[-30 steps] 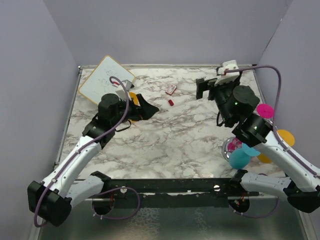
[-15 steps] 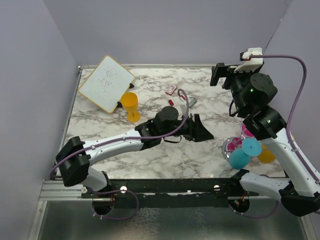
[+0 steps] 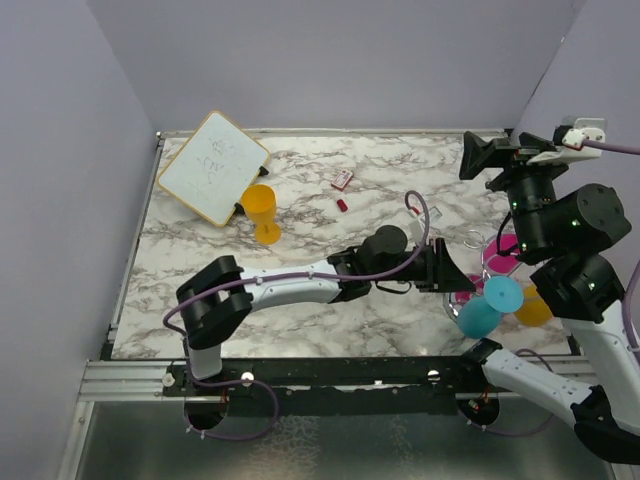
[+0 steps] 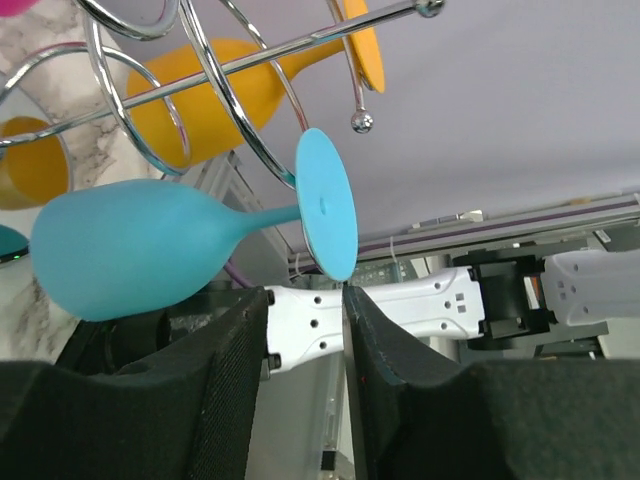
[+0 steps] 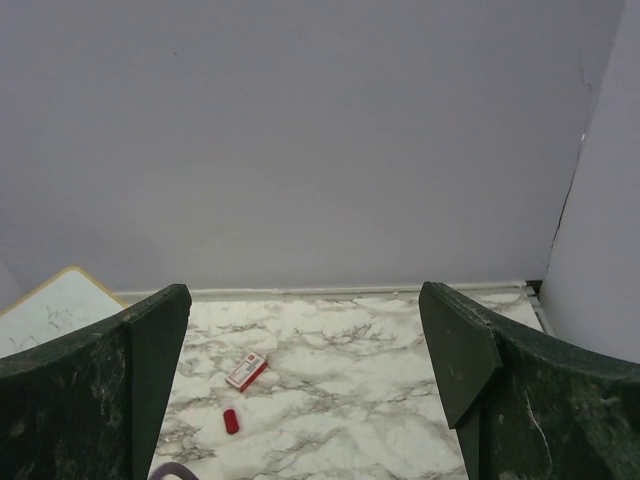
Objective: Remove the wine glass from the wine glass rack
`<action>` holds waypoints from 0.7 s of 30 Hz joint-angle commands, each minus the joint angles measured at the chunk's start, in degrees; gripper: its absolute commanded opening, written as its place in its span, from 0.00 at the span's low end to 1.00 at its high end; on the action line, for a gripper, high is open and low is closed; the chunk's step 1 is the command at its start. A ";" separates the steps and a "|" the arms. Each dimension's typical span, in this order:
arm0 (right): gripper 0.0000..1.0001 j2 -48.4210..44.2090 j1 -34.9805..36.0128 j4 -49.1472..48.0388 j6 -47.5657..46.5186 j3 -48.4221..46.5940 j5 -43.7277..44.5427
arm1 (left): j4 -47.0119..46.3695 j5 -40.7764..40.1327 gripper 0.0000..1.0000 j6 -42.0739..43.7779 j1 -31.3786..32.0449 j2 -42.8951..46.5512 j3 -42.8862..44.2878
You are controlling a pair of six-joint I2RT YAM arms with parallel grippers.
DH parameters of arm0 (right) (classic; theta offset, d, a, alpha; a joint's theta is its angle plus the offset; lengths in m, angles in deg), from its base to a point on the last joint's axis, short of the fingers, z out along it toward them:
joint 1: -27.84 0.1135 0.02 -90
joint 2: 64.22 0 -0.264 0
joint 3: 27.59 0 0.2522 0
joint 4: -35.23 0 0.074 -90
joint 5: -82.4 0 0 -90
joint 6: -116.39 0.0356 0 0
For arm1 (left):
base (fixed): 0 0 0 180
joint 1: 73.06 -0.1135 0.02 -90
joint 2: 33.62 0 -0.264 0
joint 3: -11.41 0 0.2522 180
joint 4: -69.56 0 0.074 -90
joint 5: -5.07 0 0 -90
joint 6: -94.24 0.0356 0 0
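Note:
The wine glass rack (image 4: 215, 75), chrome wire arms on a round shiny base (image 3: 462, 293), stands at the table's right side. A cyan wine glass (image 4: 130, 250) hangs on it by its foot (image 4: 328, 205); it also shows in the top view (image 3: 481, 311). Orange (image 4: 200, 105) and pink (image 3: 500, 255) glasses hang there too. My left gripper (image 4: 305, 335) is open with a narrow gap, its tips just below the cyan foot and holding nothing; the top view shows it (image 3: 460, 280) at the rack. My right gripper (image 5: 300, 385) is open wide and empty, raised near the back right (image 3: 482, 156).
An orange wine glass (image 3: 262, 210) stands on the marble table next to a whiteboard (image 3: 213, 165) at the back left. A small red box (image 5: 246, 371) and a red piece (image 5: 231, 421) lie at mid back. Purple walls close in the table.
My left arm has swung from the back left, past the standing orange glass, across the table to the rack. My right gripper has risen and moved right.

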 commanded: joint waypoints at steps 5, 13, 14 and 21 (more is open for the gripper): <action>1.00 -3.39 -0.18 -2.69 -0.74 -0.57 -1.41 | -4.72 2.44 0.33 -3.65 2.25 -7.02 8.06; 1.00 -5.02 -0.18 -3.38 -2.02 0.22 -1.22 | -4.64 1.40 0.31 -4.74 2.18 -9.06 8.86; 1.00 -5.06 -0.18 -3.50 -2.10 0.47 -1.20 | -4.59 1.41 0.30 -4.63 2.21 -9.30 9.29; 1.00 -5.56 -0.18 -3.59 -2.10 1.49 -1.11 | 0.54 -0.16 0.25 -2.51 1.99 -9.69 12.08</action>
